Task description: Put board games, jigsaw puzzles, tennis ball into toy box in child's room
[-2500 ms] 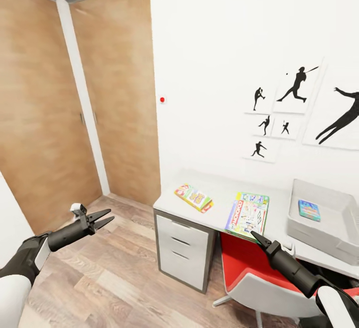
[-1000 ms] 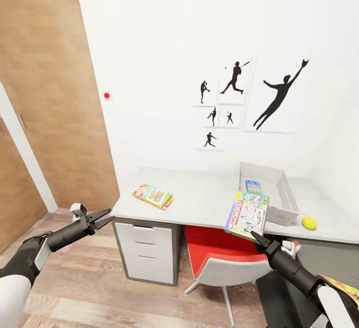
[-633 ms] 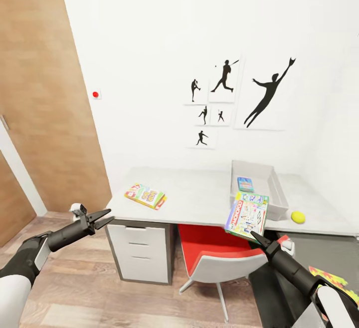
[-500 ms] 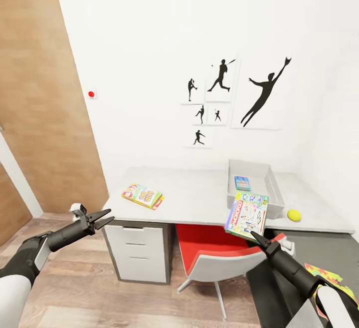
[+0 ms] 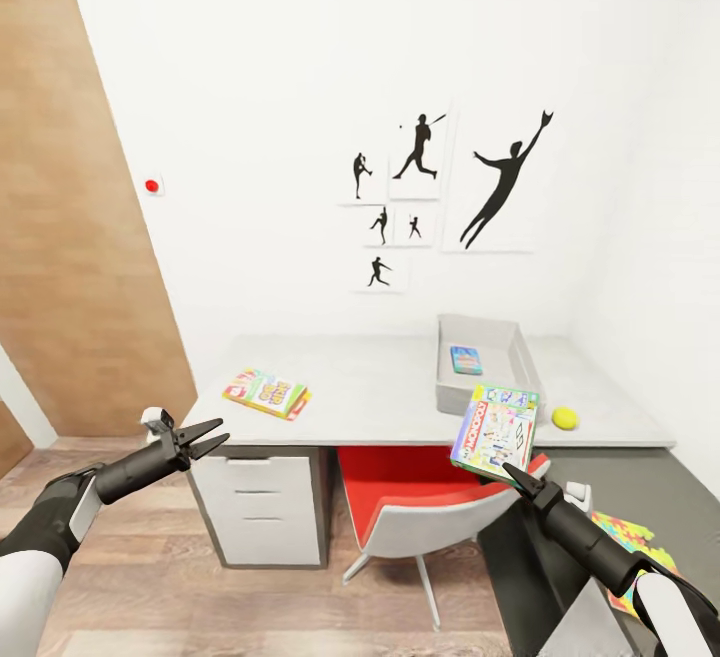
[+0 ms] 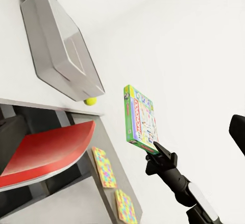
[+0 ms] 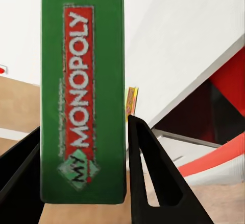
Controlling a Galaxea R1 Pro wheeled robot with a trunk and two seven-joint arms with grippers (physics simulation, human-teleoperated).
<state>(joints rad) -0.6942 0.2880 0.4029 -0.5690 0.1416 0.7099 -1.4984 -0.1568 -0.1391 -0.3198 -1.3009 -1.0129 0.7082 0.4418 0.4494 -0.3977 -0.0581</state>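
My right gripper (image 5: 510,473) is shut on the lower edge of a green Monopoly board game (image 5: 495,430), held upright in front of the table (image 5: 380,387). The right wrist view shows the box's green spine (image 7: 81,91) between the black fingers (image 7: 148,178). A grey toy box (image 5: 480,362) stands on the table with a blue box (image 5: 465,359) inside. A yellow tennis ball (image 5: 565,418) lies beside it. A colourful flat box (image 5: 267,392) lies on the table's left part. My left gripper (image 5: 222,432) hangs open and empty over the floor, left of the table.
A red and grey chair (image 5: 400,497) is tucked under the table beside white drawers (image 5: 260,512). A dark grey surface (image 5: 600,482) at the right carries a colourful jigsaw puzzle; the left wrist view shows two such puzzles (image 6: 104,166). A wooden wardrobe (image 5: 70,237) stands left.
The camera has turned right, so the table and wall pictures slid left in view. Both arms keep their pose, and the right gripper still holds the Monopoly box.
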